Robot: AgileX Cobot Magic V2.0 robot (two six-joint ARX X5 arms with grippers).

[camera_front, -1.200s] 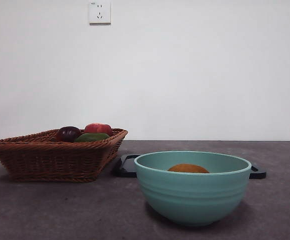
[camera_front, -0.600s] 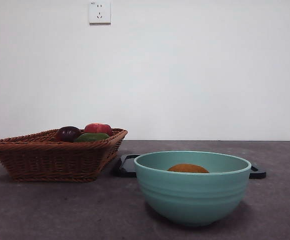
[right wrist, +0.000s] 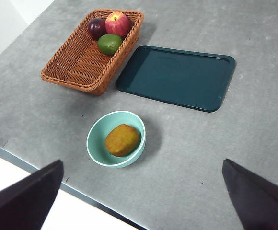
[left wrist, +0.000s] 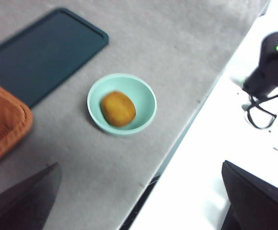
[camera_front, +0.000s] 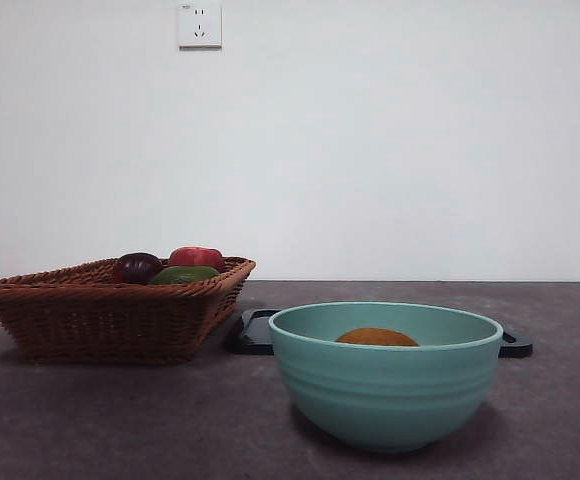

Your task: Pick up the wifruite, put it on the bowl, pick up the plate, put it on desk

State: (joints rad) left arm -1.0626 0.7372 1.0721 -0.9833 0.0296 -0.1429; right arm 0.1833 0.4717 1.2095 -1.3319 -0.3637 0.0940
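The orange-brown wifruite [camera_front: 375, 338] [right wrist: 122, 140] [left wrist: 118, 108] lies inside the mint-teal bowl [camera_front: 385, 395] [right wrist: 93, 143] [left wrist: 147, 93] near the desk's [camera_front: 120, 420] front edge. Flat on the desk behind the bowl lies the plate [camera_front: 254, 333] [right wrist: 176, 76] [left wrist: 43, 52], a dark teal rectangular tray with nothing on it. Both arms hang high above the table and do not show in the front view. My left gripper [left wrist: 140, 164] is open and holds nothing. My right gripper [right wrist: 142, 161] is open too, equally bare.
A brown wicker basket [camera_front: 100, 315] [right wrist: 79, 64] stands left of the plate, holding a purple fruit [right wrist: 96, 26], a red apple [right wrist: 118, 22] and a green fruit [right wrist: 110, 43]. The desk's front edge [right wrist: 57, 184] runs close to the bowl. A wall socket [camera_front: 199, 24] sits high on the wall.
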